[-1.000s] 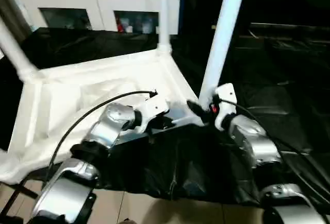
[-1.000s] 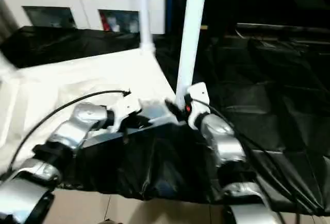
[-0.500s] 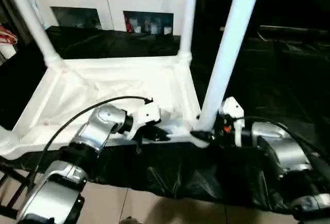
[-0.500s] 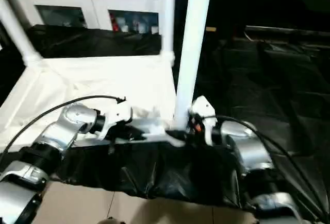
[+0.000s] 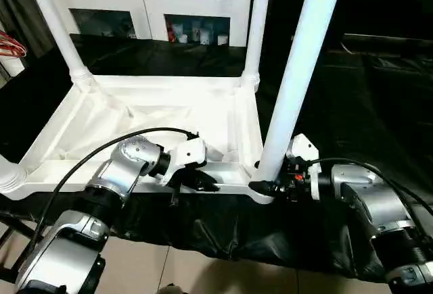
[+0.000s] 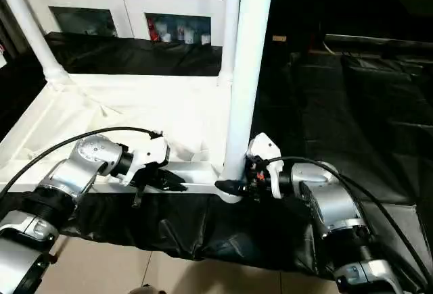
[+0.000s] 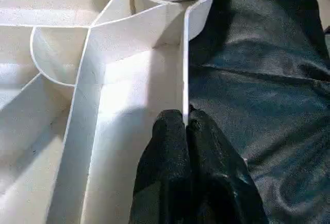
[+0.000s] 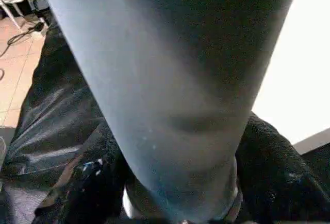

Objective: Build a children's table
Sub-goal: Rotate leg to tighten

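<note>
The children's table lies upside down, its white ribbed top [image 5: 169, 105] facing up on black cloth. Four legs stand in corner sockets: far left [image 5: 54, 23], far right [image 5: 257, 23], near right and near left. My left gripper [image 5: 203, 182] is shut on the thin near rim [image 7: 184, 80], pinching the wall between its fingers [image 7: 170, 147]. My right gripper [image 5: 267, 186] grips the foot of the near right leg [image 8: 170, 80], with a black finger [image 8: 273, 183] on each side.
A white cabinet with glass doors [image 5: 149, 3] stands behind the table. Crumpled black cloth [image 5: 365, 91] covers the surface to the right and hangs over the front edge. Tiled floor [image 5: 169, 267] lies below. A red object [image 5: 10, 44] shows at the far left.
The table has turned, so the table top now looks square to me. Both grippers keep their hold on the near rim and the leg's foot.
</note>
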Motion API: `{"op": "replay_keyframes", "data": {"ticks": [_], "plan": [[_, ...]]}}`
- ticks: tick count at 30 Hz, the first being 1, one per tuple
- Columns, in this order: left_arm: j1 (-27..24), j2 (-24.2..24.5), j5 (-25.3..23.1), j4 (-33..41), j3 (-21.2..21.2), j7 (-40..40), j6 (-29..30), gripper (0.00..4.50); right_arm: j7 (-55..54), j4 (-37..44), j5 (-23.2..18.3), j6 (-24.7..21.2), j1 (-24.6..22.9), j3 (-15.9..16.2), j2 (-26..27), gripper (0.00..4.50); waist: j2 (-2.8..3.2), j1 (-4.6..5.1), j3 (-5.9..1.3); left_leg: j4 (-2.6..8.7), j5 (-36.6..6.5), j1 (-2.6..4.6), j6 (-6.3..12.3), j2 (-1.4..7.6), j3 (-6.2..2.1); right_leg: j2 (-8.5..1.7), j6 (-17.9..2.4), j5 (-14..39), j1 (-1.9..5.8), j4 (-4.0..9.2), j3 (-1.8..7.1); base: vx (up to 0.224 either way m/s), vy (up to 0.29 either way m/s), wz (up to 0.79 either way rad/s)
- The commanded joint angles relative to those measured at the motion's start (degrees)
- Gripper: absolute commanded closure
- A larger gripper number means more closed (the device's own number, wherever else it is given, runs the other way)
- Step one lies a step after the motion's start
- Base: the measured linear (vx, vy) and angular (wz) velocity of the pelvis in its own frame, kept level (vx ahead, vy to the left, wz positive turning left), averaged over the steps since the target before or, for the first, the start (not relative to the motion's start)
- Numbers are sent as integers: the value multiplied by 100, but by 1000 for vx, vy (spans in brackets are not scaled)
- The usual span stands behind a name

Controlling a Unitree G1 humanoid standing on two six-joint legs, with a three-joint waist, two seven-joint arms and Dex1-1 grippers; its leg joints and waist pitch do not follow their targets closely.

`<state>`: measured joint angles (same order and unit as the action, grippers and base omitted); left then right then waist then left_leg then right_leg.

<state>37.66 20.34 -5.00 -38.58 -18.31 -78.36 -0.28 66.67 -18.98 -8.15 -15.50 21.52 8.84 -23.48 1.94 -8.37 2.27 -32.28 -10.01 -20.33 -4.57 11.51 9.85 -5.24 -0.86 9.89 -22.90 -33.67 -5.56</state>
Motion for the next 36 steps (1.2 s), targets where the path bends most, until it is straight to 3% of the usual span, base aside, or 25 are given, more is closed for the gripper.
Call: {"op": "replay_keyframes", "data": {"ticks": [1,5,8,11,12,13,17,20,21,24,25,26,28,30,33,36], "plan": [[34,-90,111,119,-33,48,-62,450,242,22,35,-184,-139,446,63,197,-7,-10,-354,323,-1211,13,294,188,-23,-350,-1259,960,334,337,277,0,0,0],[-7,-152,139,141,14,177,44,450,-37,-21,51,-153,-208,379,224,197,15,-13,-349,331,-1333,15,238,188,-28,-355,-1232,1089,329,353,277,0,0,0],[97,-311,-40,-9,20,671,199,450,-965,-384,263,59,-134,181,616,197,15,15,-313,363,-1518,19,121,174,-34,-362,-1136,1459,307,393,281,0,0,0],[177,-427,-132,-130,24,960,334,450,-1536,-603,316,57,-59,39,890,198,14,76,-255,402,-2082,82,-46,138,-73,-384,-761,2762,275,524,247,0,0,0],[273,-626,-189,-267,53,1314,470,450,-2221,-892,356,58,55,-116,1235,198,-10,100,-256,399,-2092,89,-44,125,-76,-394,-645,2999,268,565,252,0,0,0],[315,-730,-222,-324,52,1477,547,450,-2526,-1020,379,74,108,-171,1404,198,3,128,-242,395,-2150,120,-76,121,-86,-401,-599,3184,223,599,243,0,0,0],[456,-1072,-387,-533,34,2141,726,450,-3563,-1453,453,64,334,-384,1959,198,16,241,-193,410,-2588,193,-81,91,-117,-366,-381,3661,187,696,177,0,0,0],[577,-1403,-424,-704,114,2770,913,450,-4510,-1895,424,7,585,-691,2437,203,37,323,-221,440,-2687,190,-108,97,-154,-369,-360,3544,213,714,137,0,0,0],[620,-1557,-407,-752,153,2992,966,450,-4748,-2021,426,34,662,-741,2570,203,42,349,-199,432,-2848,232,-98,84,-151,-351,-353,3557,168,744,125,0,0,0],[689,-1835,-407,-841,257,3400,978,450,-5156,-2286,436,231,823,-859,2803,203,44,362,-207,423,-2953,268,-36,66,-155,-355,-330,3592,156,786,112,0,0,0],[698,-1901,-409,-849,276,3481,956,450,-5218,-2344,462,342,860,-864,2852,203,58,380,-217,446,-2977,244,0,77,-165,-354,-323,3469,188,782,107,0,0,0],[689,-1921,-405,-830,273,3478,947,450,-5194,-2356,427,385,865,-890,2873,169,39,373,-221,483,-2923,207,29,96,-170,-350,-340,3281,218,765,131,0,0,0],[678,-1934,-401,-807,257,3441,944,450,-5179,-2369,390,438,878,-939,2900,135,53,365,-221,492,-2927,213,42,102,-162,-362,-396,3186,202,753,159,0,0,0],[614,-1911,-423,-697,185,3312,824,450,-5026,-2354,212,531,913,-1138,2963,119,52,363,-228,508,-2847,168,63,101,-160,-379,-471,3055,229,719,195,0,0,0],[531,-1797,-385,-575,137,3010,589,450,-4862,-2344,325,703,946,-1064,2829,94,47,334,-257,507,-2560,142,91,110,-133,-388,-620,2668,246,671,242,0,0,0],[400,-1550,-250,-392,108,2431,337,450,-4383,-2217,435,848,936,-820,2507,79,90,316,-326,466,-1937,58,168,137,-94,-363,-968,1499,308,519,278,0,0,0]]}}
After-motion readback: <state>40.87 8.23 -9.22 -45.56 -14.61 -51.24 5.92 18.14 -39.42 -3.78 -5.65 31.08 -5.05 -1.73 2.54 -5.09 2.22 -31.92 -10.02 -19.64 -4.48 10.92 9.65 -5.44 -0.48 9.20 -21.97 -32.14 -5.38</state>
